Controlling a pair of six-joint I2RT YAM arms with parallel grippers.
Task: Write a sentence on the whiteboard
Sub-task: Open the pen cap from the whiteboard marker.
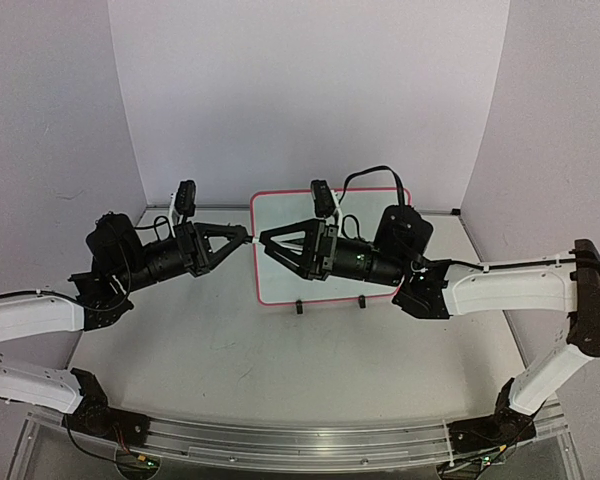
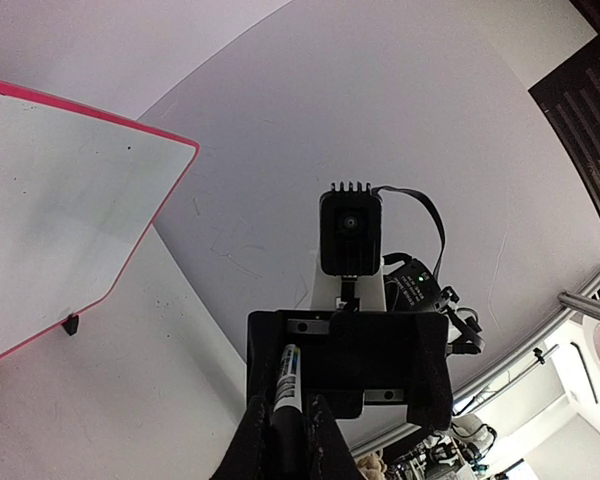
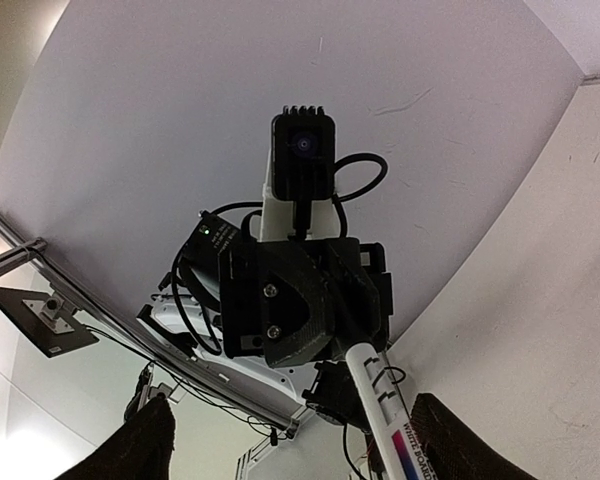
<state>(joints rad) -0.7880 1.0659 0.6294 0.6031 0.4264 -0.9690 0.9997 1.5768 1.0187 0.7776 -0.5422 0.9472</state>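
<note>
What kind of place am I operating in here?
Probably a robotics lab test cell: flat white walls enclose the table, an aluminium rail runs along its near edge, and a small whiteboard stands mid-table.

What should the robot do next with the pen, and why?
Probably close the right gripper on the marker: its jaws stand open around one end, the left gripper grips the other end, and the whiteboard is blank.

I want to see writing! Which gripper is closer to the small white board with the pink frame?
Right. The right gripper hangs before the pink-framed whiteboard; the left gripper sits just off its edge.
</note>
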